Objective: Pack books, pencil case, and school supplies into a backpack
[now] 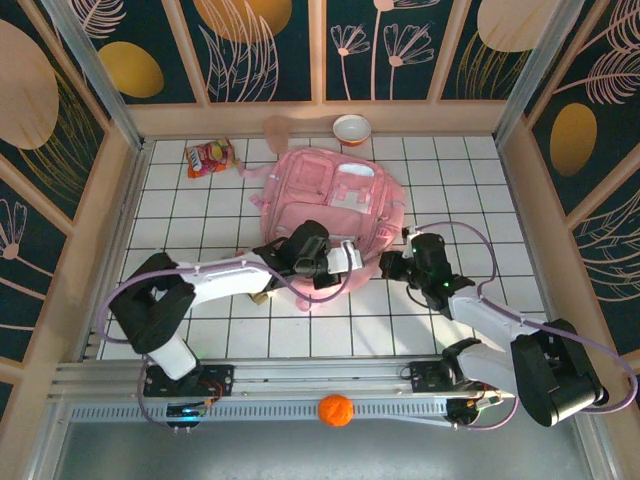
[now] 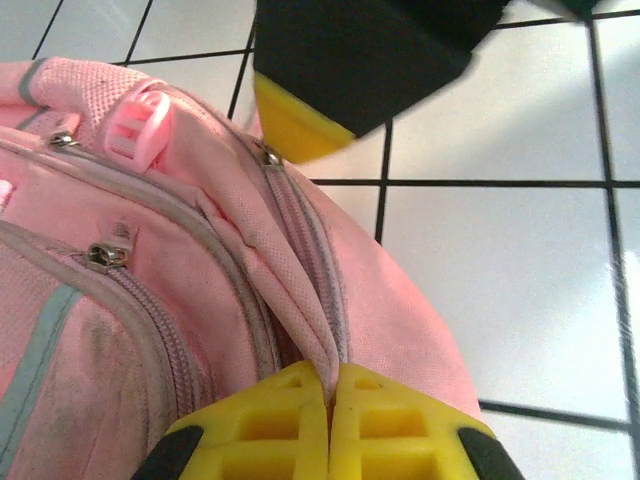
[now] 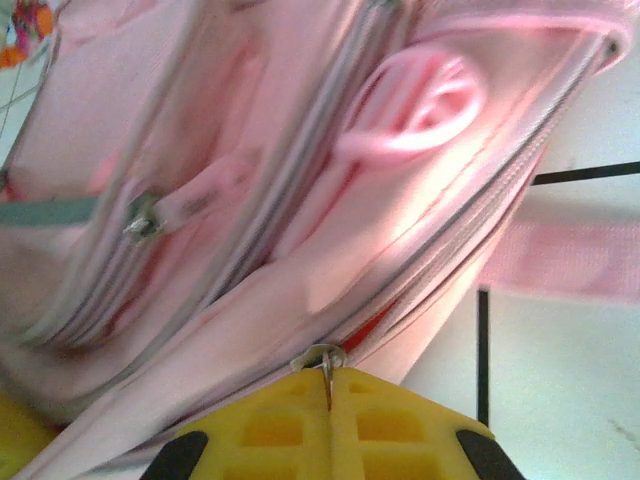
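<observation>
top view: pink backpack flat on the tiled table, centre, towards the far side; cup just beyond it, snack packet at far left, orange ball near, between the arm bases. left gripper at the near edge of the backpack; in the left wrist view, yellow fingers pressed fully together on a fold of pink fabric along the zip line. right gripper at the near right corner of the backpack, likewise fully closed; in the right wrist view, metal zip pull pinched between the fingertips.
</observation>
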